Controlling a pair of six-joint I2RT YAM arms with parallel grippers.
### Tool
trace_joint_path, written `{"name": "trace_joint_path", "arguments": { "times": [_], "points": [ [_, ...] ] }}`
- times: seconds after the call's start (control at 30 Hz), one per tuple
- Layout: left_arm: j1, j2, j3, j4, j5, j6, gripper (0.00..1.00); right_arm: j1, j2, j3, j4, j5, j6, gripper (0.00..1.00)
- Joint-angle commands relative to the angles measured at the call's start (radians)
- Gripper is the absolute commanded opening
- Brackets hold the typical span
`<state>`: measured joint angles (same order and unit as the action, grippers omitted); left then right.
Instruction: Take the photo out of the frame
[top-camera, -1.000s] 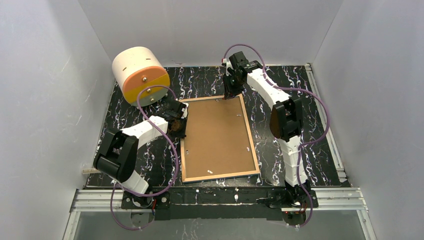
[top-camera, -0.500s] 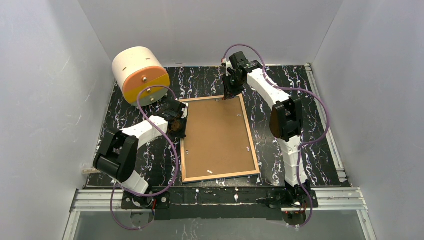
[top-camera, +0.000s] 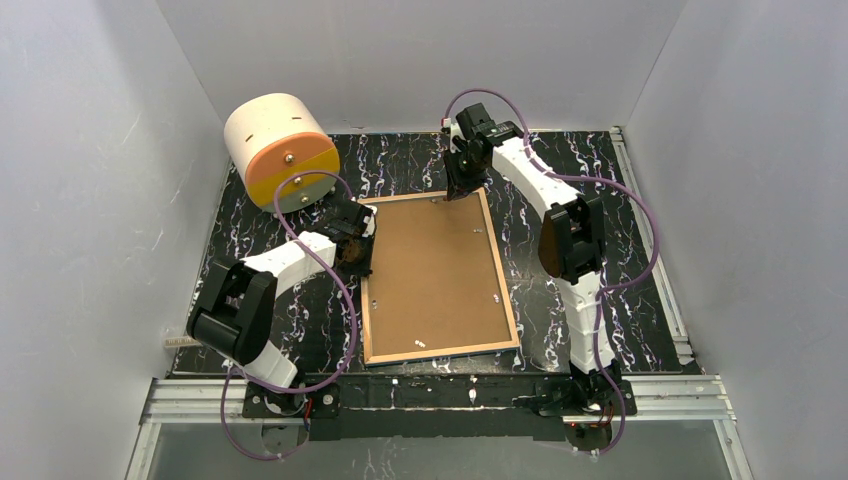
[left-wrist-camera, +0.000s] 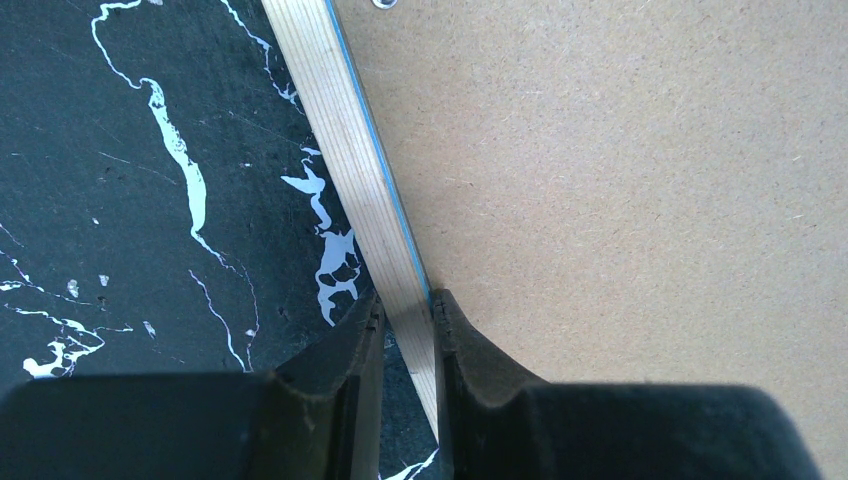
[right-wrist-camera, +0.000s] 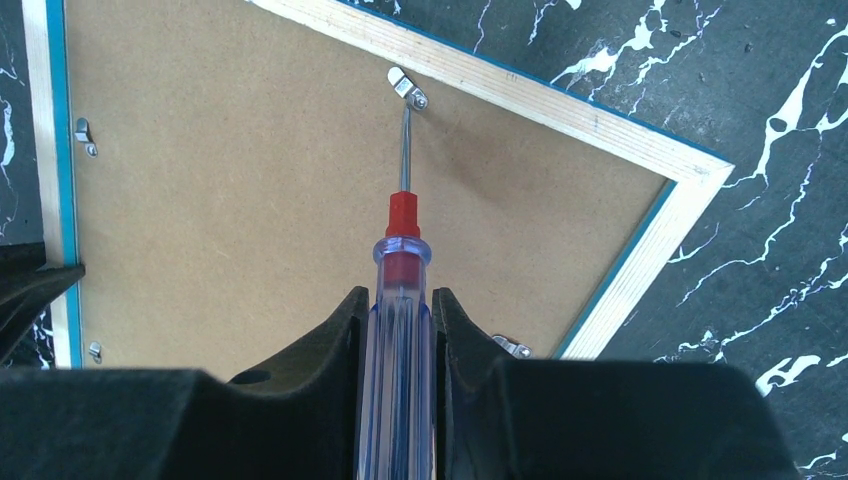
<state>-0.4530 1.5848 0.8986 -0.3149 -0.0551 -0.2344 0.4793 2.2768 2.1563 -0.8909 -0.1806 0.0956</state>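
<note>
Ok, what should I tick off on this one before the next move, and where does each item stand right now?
1. Left hand pinching the frame edge: ok.
2. Screwdriver clamped in the right hand: ok.
3. Screwdriver tip at the far clip: ok, it appears to touch.
4. Far clip turned clear of the board: cannot tell.
5. Side clips released: cannot tell.
6. Photo free to lift: not ok, the board lies in the frame and hides it.
</note>
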Motion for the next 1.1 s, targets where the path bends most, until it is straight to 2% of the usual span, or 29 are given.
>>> {"name": "trace_joint_path", "arguments": {
  "times": [0.0,0.3,0.43,0.63,1.07],
  "points": [
    [-0.009,0.034,-0.027,-0.080,0.020,0.080,0.00,0.008,-0.066,0.041,0.037,0.035,0.035,0.01],
    [-0.009,0.037,-0.025,-0.080,0.022,0.080,0.00,0.002,-0.067,0.036,0.039,0.055,0.077,0.01],
    [-0.009,0.037,-0.028,-0.085,0.018,0.081,0.00,0.001,-0.064,0.116,-0.028,0.057,0.082,0.01],
    [-0.009,0.042,-0.024,-0.085,0.019,0.081,0.00,0.000,-0.081,0.078,0.000,0.048,0.084,0.01],
    [-0.009,0.041,-0.026,-0.084,0.021,0.081,0.00,-0.002,-0.010,0.036,0.007,0.047,0.085,0.01]
  ]
}}
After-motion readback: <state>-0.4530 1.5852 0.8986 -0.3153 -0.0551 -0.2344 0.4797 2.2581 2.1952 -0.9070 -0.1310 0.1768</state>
